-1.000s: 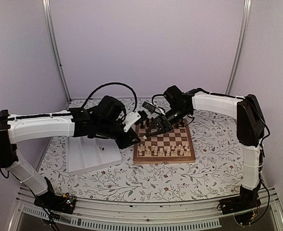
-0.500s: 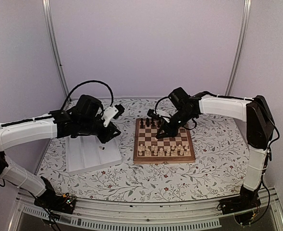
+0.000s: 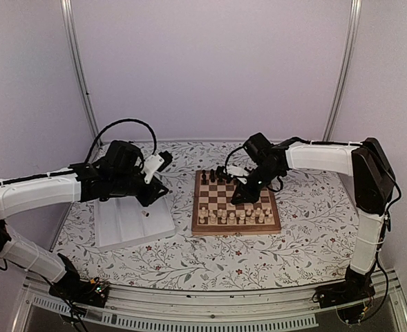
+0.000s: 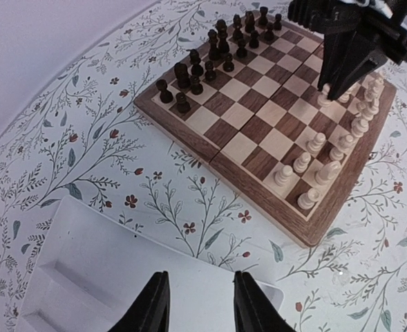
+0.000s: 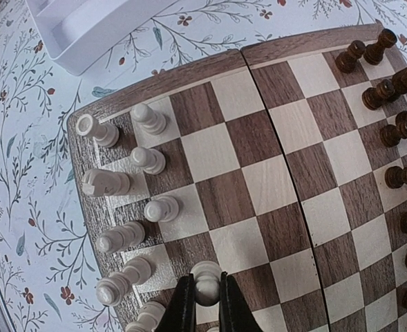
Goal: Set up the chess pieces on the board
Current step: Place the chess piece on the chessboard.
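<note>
The board [image 3: 236,229] lies mid-table, opened out flat, and also shows in the left wrist view [image 4: 249,126] and the right wrist view [image 5: 258,173]. Several pale chess pieces [image 5: 120,183] stand in two rows along its near edge [image 3: 234,216] [image 4: 314,166]. My right gripper [image 5: 205,299] is shut on one pale pawn [image 5: 206,279], held low in line with that second row [image 3: 243,194]. Whether the pawn's base touches the board I cannot tell. My left gripper [image 4: 201,277] is open and holds nothing, hanging over the white tray [image 4: 106,270], left of the board [image 3: 158,188].
Dark chessmen [image 4: 210,55] fill the board's far rows [image 3: 217,176] [image 5: 396,124]. The white compartment tray [image 3: 130,223] sits left of the board, one corner near it [image 5: 92,28]. Flowered cloth covers the table.
My left arm has pulled back from the board, leftward to above the tray. My right gripper has come down and nearer, toward the pale rows, with the pawn still in it.
</note>
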You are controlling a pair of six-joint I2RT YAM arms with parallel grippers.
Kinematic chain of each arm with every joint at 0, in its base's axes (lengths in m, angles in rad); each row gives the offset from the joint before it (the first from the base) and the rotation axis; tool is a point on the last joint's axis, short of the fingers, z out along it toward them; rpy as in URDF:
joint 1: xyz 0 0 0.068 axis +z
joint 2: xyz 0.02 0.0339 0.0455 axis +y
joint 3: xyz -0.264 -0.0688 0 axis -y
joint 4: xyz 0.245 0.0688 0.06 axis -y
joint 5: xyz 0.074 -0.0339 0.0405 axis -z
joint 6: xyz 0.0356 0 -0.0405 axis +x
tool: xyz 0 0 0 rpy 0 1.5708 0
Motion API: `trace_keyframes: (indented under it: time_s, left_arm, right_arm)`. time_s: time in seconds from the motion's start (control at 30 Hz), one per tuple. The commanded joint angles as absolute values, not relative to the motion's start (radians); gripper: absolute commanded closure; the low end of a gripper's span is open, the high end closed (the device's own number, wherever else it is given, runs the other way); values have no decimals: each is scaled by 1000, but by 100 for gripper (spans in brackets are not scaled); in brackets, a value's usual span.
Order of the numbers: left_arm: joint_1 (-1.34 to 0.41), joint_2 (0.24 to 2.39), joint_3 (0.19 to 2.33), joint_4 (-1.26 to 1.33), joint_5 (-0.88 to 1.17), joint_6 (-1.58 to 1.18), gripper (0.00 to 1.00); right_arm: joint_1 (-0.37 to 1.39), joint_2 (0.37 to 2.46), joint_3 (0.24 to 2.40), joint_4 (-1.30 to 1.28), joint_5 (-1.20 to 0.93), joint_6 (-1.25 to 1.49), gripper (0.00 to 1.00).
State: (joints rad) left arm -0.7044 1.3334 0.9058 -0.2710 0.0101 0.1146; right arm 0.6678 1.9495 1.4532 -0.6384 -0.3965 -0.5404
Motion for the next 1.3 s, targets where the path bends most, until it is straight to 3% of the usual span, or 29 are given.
trace_keyframes:
  time_s: [0.0, 1.27]
  left_arm:
    - [-685, 1320, 888, -228, 3, 107, 65]
    - [-676, 1353, 871, -230, -26, 99, 65]
  right_arm:
    - [675, 1940, 1443, -618, -398, -556, 94]
    - [713, 2006, 1440, -673, -385, -595, 92]
